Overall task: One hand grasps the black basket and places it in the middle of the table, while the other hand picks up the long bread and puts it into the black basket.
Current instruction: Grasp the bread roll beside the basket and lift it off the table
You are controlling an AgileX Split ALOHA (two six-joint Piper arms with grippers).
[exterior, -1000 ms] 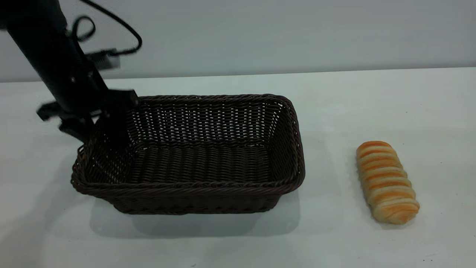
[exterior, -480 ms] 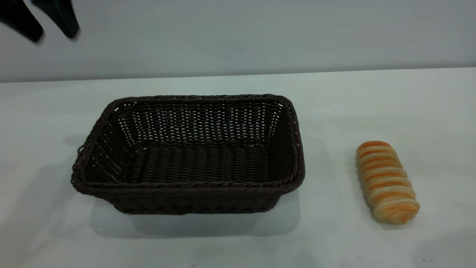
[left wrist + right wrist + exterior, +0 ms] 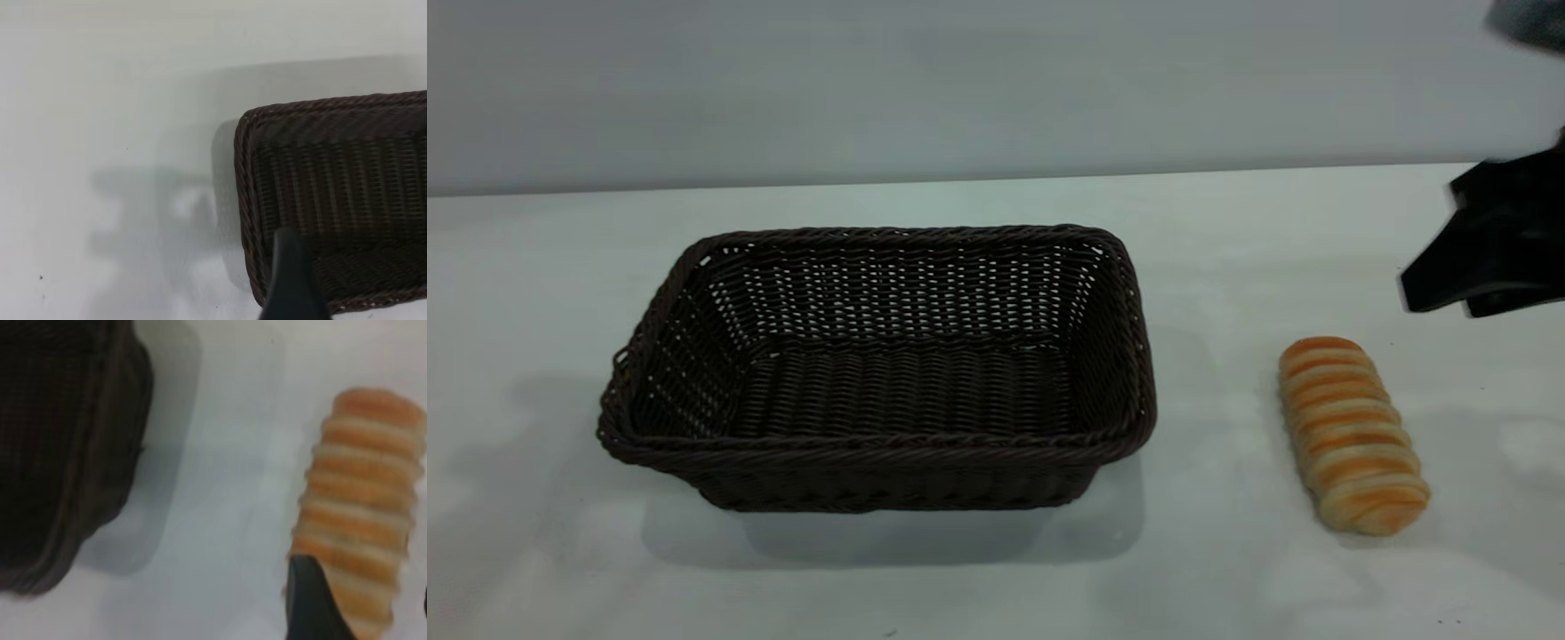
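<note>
Your right gripper [image 3: 1480,267] hovers just beyond the long bread [image 3: 1352,436], which lies free on the surface [image 3: 1227,569] right of the black basket [image 3: 880,373], long axis running near-to-far. Jaw state: part open. Left gripper unseen.

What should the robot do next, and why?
Probably lower the right pincer over the long bread. The bread lies on the table right of the empty black basket, and the pincer hovers above it, not touching.
</note>
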